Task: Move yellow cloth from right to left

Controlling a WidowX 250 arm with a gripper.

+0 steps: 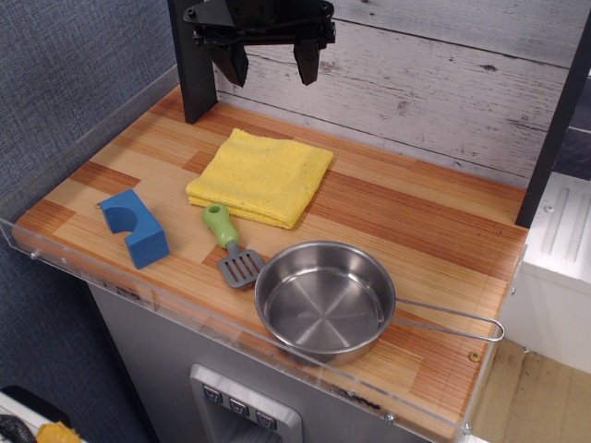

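Observation:
The yellow cloth [261,176] lies folded and flat on the wooden counter, left of the middle and toward the back. My gripper [269,69] hangs high above the counter's back edge, above and behind the cloth. Its two black fingers point down, spread apart, with nothing between them. It is well clear of the cloth.
A blue block [135,227] sits at the front left. A green-handled grey spatula [230,245] lies just in front of the cloth. A steel pan [325,300] with a long wire handle stands at the front. A dark post [190,65] rises at the back left.

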